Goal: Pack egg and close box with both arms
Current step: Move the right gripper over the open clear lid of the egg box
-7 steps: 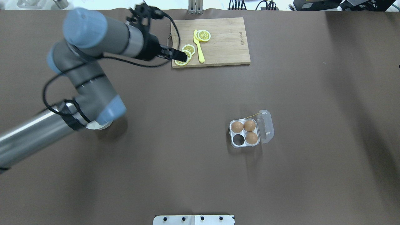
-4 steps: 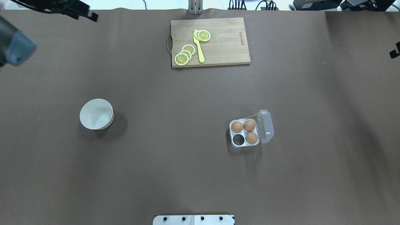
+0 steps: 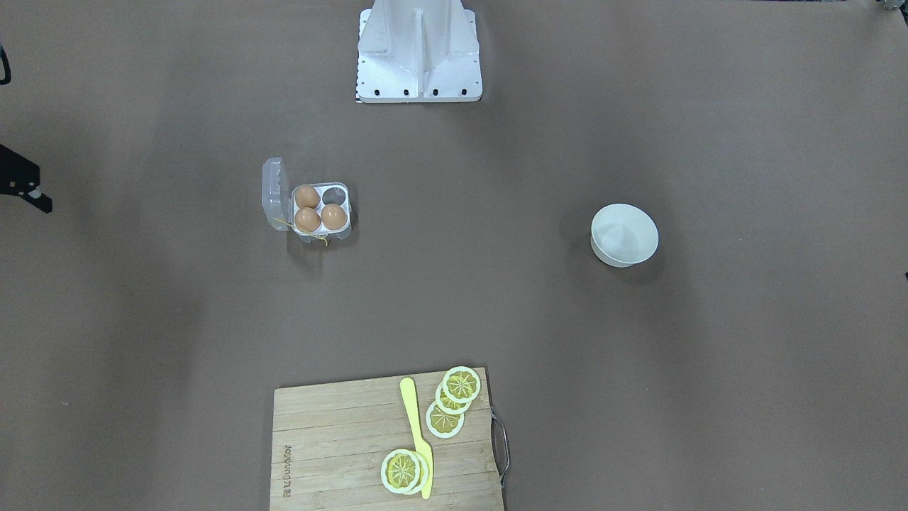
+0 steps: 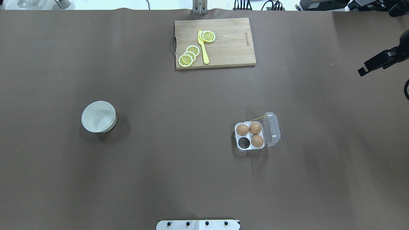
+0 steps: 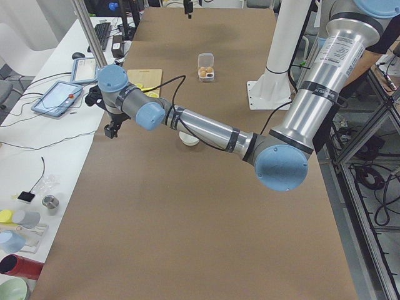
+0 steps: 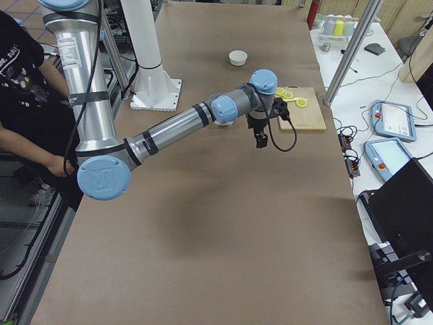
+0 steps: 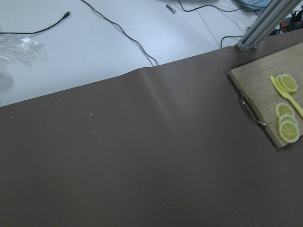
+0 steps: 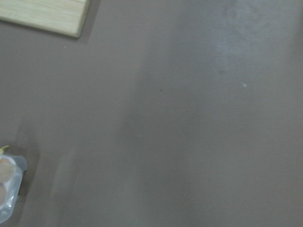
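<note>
Two grippers I cannot read, and one carton open with three eggs in it.
I cannot tell how either pair of fingers stands: the right gripper (image 4: 363,69) is a dark shape cut off at the overhead view's edge, and the left gripper (image 5: 111,131) shows only small in the side view, above the table (image 4: 179,179). Well apart from both, the box (image 4: 250,138) lies open, with eggs (image 4: 242,129) in three cells and the fourth cell empty. My right wrist view clips only its corner, blurred.
</note>
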Controlling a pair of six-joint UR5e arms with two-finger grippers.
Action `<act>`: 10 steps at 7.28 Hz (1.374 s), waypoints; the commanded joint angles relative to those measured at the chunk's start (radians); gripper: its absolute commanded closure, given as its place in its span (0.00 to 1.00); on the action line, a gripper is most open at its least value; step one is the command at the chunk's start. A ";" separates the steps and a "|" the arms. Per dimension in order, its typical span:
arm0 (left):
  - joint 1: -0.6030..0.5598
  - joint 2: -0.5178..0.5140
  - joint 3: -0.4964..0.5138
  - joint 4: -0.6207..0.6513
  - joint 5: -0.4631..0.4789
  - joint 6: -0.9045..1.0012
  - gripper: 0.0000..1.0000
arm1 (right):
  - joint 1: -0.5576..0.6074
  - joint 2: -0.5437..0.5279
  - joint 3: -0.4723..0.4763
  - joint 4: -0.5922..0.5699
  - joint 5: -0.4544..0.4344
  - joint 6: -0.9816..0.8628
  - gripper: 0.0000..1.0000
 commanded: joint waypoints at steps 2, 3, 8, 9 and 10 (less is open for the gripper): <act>-0.056 0.007 -0.001 0.318 0.118 0.314 0.04 | -0.358 0.004 0.066 0.013 -0.129 -0.005 0.31; -0.058 0.011 -0.007 0.324 0.115 0.316 0.04 | -0.473 0.030 0.057 0.013 -0.188 -0.002 0.40; -0.064 0.059 -0.022 0.338 0.106 0.314 0.04 | -0.578 0.105 0.028 0.005 -0.226 -0.003 0.62; -0.064 0.059 -0.022 0.338 0.106 0.314 0.04 | -0.591 0.153 0.000 0.003 -0.227 0.003 0.68; -0.064 0.059 -0.022 0.338 0.106 0.314 0.04 | -0.595 0.179 -0.010 0.005 -0.226 0.004 0.68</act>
